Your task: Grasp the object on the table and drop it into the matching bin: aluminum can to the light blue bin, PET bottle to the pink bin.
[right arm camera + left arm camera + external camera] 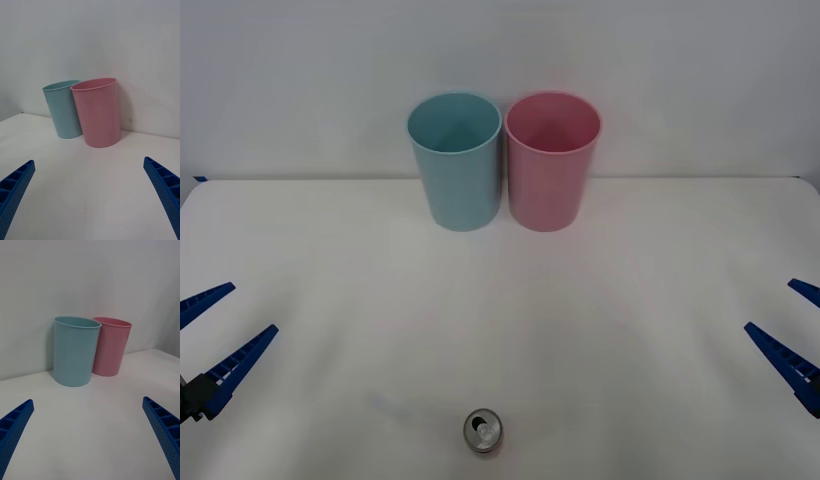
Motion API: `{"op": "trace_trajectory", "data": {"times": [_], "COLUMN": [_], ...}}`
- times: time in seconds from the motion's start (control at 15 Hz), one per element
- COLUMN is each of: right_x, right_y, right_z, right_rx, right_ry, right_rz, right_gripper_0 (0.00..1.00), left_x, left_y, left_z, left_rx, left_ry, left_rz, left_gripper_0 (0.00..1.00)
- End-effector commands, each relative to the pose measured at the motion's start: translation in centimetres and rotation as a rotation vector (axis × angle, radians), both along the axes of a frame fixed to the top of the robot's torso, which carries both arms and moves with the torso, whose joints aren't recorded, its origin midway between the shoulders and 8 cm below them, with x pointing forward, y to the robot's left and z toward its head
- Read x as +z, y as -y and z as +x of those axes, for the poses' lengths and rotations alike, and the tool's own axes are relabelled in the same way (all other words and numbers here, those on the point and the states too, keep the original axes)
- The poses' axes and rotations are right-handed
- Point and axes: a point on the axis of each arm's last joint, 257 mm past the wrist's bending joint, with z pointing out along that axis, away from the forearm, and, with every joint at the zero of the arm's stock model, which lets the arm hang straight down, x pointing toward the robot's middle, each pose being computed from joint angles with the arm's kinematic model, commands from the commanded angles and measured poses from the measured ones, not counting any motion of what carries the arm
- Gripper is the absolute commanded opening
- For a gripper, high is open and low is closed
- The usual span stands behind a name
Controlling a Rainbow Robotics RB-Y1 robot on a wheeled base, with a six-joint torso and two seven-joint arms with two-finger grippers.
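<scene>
From the front view, nothing of the task is done yet. The aluminum can (483, 433) stands upright on the white surface (330, 280), near the edge closest to the robot and roughly midway between the two arms, its silver lid and pull tab facing up. The light blue bin (455, 162) and the pink bin (552, 162) stand side by side at the far end of the surface, touching or nearly so, the blue one on the robot's left. As far as the openings show, both look empty. The left tool (218, 325) hangs at the left edge with its ribbed blue fingers spread and nothing between them; the right tool (792, 325) mirrors it at the right edge, likewise released. Both are well apart from the can.

In the right wrist view, the right tool (90, 202) shows its two fingers wide at the corners, empty, with bare surface (93, 180) between them. Beyond stand the pink bin (97, 112) nearer and the light blue bin (62, 110) partly behind it.

In the left wrist view, the left tool (88, 442) is equally released and empty. Here the light blue bin (75, 350) is the nearer, the pink bin (112, 347) just behind it.

All steps remain, by my judgement: reaching the can, closing on it, carrying it across and letting it fall into the light blue bin.
</scene>
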Motion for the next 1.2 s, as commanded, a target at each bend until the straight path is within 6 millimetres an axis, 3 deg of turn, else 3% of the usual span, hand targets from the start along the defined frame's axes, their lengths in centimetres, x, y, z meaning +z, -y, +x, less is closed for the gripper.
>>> {"op": "trace_trajectory", "data": {"times": [0.07,0.13,0.67,1.2], "right_x": [0.0,-0.8,-1.4,-5.7], "right_y": [0.0,-0.2,-1.6,-5.3], "right_z": [0.0,-0.4,-0.9,-1.4], "right_rx": [0.0,-0.004,0.047,0.232], "right_ry": [0.0,-0.018,-0.043,-0.121], "right_rz": [0.0,0.014,-0.002,-0.015], "right_gripper_0": [1.0,1.0,1.0,1.0], "left_x": [0.0,0.0,0.0,0.0], "left_y": [0.0,0.0,0.0,0.0], "left_z": [0.0,0.0,0.0,0.0], "left_rx": [0.0,0.0,0.0,0.0], "left_ry": [0.0,0.0,0.0,0.0], "left_rz": [0.0,0.0,0.0,0.0], "left_gripper_0": [1.0,1.0,1.0,1.0]}}
